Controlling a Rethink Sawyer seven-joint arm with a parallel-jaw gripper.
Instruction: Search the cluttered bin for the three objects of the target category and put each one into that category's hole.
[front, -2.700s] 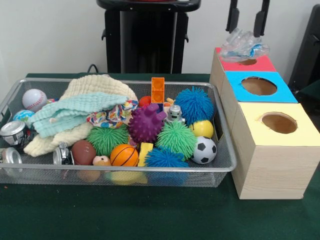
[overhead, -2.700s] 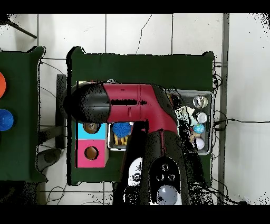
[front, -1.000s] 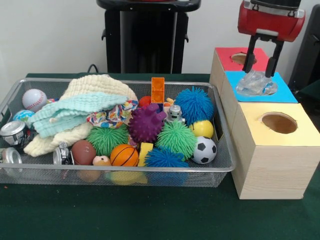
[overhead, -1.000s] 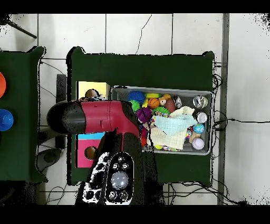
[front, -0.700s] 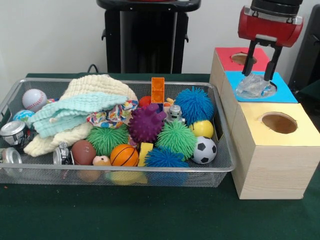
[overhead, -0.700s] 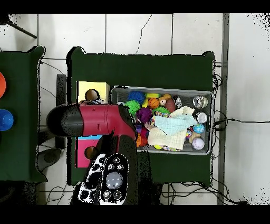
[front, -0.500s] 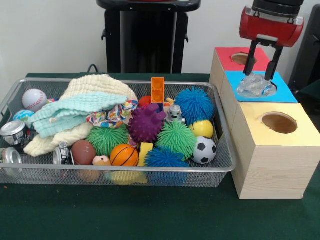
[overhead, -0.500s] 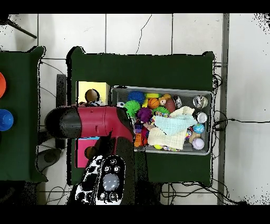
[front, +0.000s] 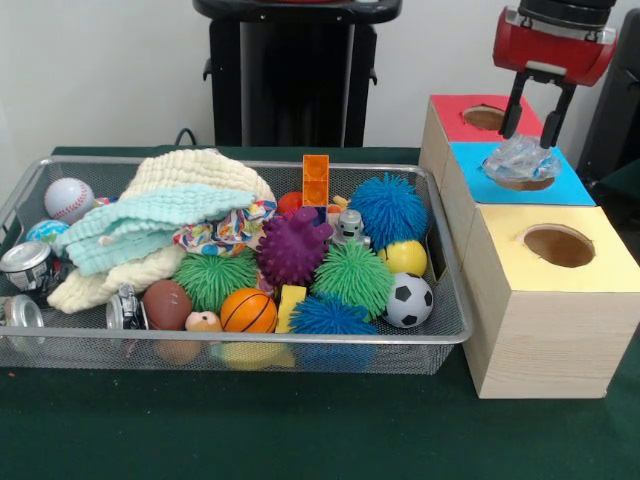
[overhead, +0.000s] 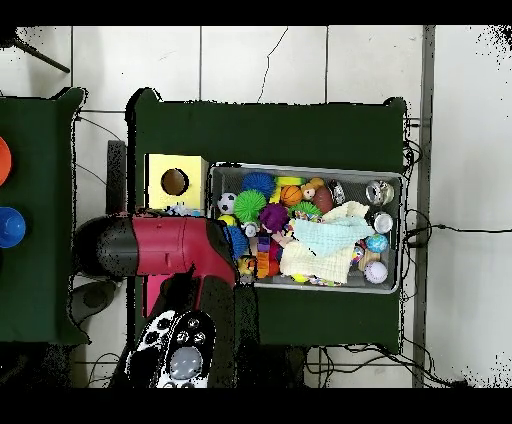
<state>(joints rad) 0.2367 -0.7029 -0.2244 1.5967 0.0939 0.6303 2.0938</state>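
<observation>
A crumpled clear plastic piece (front: 520, 160) rests over the hole of the blue-topped box (front: 568, 186), in the front view's upper right. My gripper (front: 529, 138) comes down from above, its two black fingers (front: 512, 108) straddling the top of the plastic and shut on it. The red-topped box (front: 455, 118) stands behind the blue one and the yellow-topped box (front: 610, 266) in front. In the overhead view my arm (overhead: 165, 250) covers the gripper and most of the boxes; only the yellow box (overhead: 155, 170) and a corner of the red box show.
A wire mesh bin (front: 250, 341) on the left holds spiky balls, a soccer ball (front: 408, 300), a small basketball (front: 248, 311), a baseball (front: 68, 198), cans, knitted cloths (front: 165, 215) and an orange block (front: 316, 180). In the overhead view the bin (overhead: 310, 167) lies right of the boxes.
My gripper carried the plastic from high over the yellow box to the blue box's hole. In the last half second, gripper and plastic shifted slightly up and right together.
</observation>
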